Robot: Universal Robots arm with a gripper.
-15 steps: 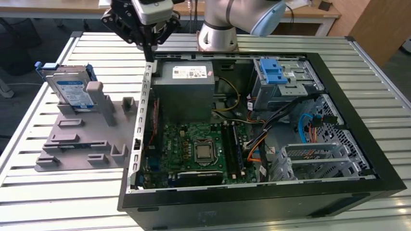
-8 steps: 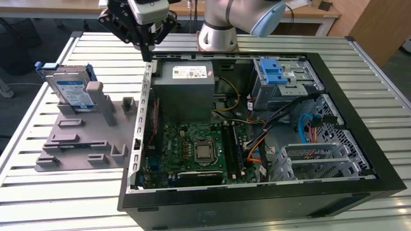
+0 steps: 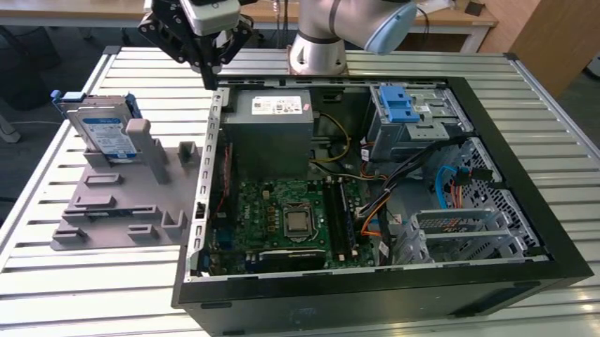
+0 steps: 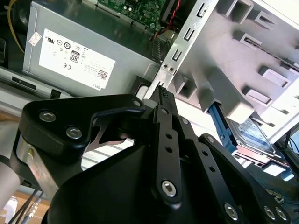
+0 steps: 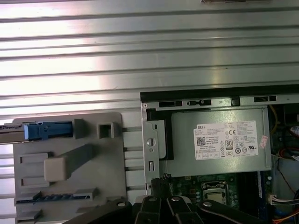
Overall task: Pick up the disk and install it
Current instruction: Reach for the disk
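The disk (image 3: 103,132) is a silver drive with a blue-and-white label and a blue bracket. It stands on edge in a slot at the far end of the grey fixture (image 3: 122,210), at the exterior view's left. In the second wrist view the disk (image 4: 254,135) shows past a fixture post, and in the first wrist view the disk (image 5: 44,130) is edge-on. My gripper (image 3: 208,70) hangs above the case's side wall, to the exterior view's right of the disk and well apart from it. Its fingers (image 4: 161,100) are shut together on nothing, and the gripper (image 5: 161,183) shows in the first wrist view too.
An open computer case (image 3: 525,126) lies on the slatted metal table (image 3: 75,281). Inside are a grey power supply (image 3: 272,130) with a white sticker, the motherboard (image 3: 291,217) and a drive bay with a blue latch (image 3: 398,105). The arm's base (image 3: 319,49) stands behind the case.
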